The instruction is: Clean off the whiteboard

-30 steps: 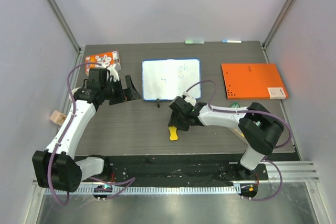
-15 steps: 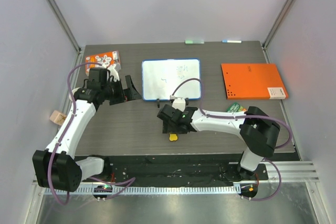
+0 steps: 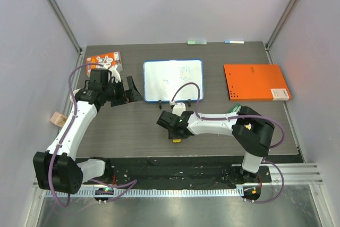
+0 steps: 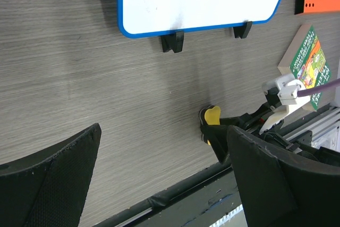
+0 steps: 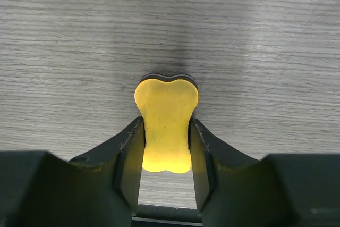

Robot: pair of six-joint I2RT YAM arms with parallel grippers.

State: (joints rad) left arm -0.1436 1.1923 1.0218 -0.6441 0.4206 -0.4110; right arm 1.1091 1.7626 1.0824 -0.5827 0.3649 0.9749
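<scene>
1. Top view: the whiteboard, faintly marked, sits at the far middle of the table. The left gripper hangs just beside its left edge, idle. The right gripper is low over the yellow eraser, nearer the front.
2. Left wrist view: the left gripper's fingers stand wide apart and empty, with the whiteboard ahead.
3. Right wrist view: both fingers clamp the eraser's narrow waist, the surest place to hold it for wiping.
</scene>
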